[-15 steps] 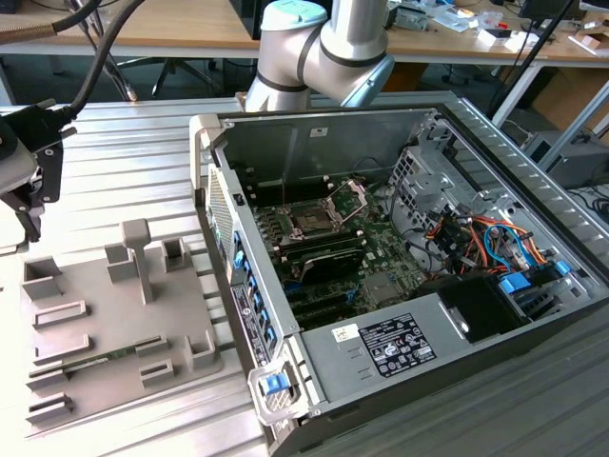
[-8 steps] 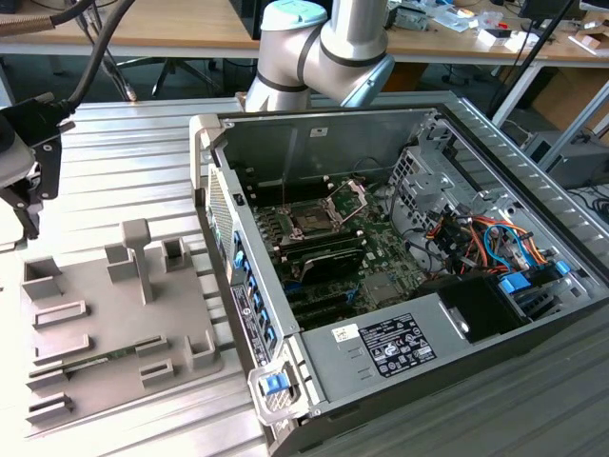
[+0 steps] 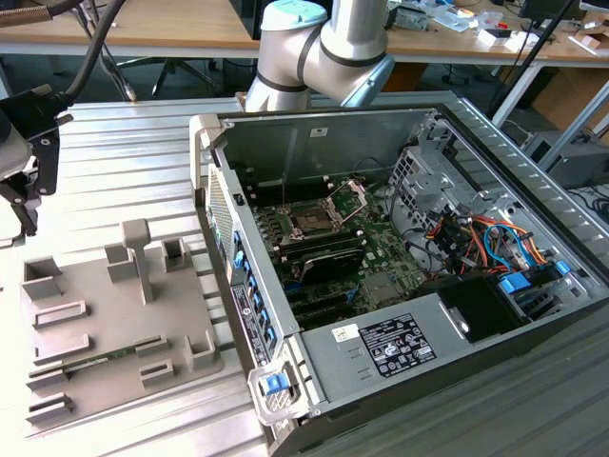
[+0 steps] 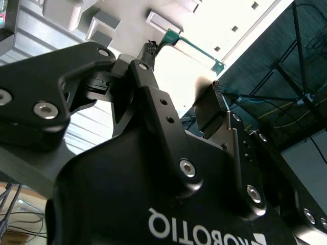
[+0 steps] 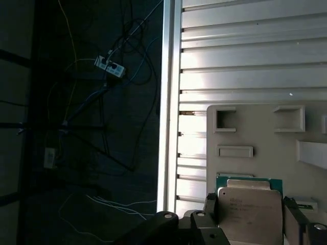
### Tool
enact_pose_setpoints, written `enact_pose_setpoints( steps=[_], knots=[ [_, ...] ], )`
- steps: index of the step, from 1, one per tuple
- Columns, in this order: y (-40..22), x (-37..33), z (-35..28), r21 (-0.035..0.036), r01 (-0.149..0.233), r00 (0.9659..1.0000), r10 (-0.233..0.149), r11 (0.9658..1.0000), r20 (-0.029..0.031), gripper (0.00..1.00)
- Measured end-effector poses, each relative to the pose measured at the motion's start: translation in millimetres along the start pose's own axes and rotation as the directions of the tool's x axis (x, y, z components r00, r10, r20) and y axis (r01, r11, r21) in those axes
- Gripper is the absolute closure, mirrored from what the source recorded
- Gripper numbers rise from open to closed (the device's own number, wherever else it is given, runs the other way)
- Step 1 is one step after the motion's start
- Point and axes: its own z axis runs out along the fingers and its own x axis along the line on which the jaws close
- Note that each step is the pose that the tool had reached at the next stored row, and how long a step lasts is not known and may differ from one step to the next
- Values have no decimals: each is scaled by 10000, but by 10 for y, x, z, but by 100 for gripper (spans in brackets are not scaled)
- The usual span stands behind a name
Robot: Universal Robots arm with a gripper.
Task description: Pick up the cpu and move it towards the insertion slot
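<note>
**cpu (image 5: pixel 250 212) clamped in gripper (image 4: pixel 184 66), well apart from insertion slot (image 3: pixel 311 221)**

Gripper state: in the first wrist view, the black fingers (image 5: pixel 210 204) bear on two opposite edges of the cpu. The grasp is closed on the chip. The cpu lies flat between them with its pale metal top facing the camera, and a green border shows along one edge. In the second wrist view, the two fingertips stand apart with a thin green edge running between them.

Gripper position: in the exterior view, the gripper sits at the far left edge of the frame, in the upper half. It is over the slatted aluminium table (image 3: pixel 124 162), near the upper left corner of the grey tray (image 3: pixel 95 314).

Tray: it occupies the lower left of the exterior view. In the first wrist view, its moulded pockets show behind the held cpu, with the table's slats beyond them.

Insertion slot: it lies at the centre of the exterior view, on the green circuit board inside the open computer case (image 3: pixel 304 152). Its dark square centre is exposed, and the silver frame appears raised on the side toward the exterior view's right. The case's side wall stands between the tray and the slot, so the cpu and the slot are well apart.

Arm: the robot arm (image 3: pixel 324 48) enters at the top centre of the exterior view, behind the case.
</note>
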Motion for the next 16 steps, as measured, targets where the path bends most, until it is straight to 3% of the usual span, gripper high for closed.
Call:
enact_pose_setpoints(
  steps=[16],
  knots=[
    [3,0,-89,0,0,10000,0,10000,0,45]
  ],
)
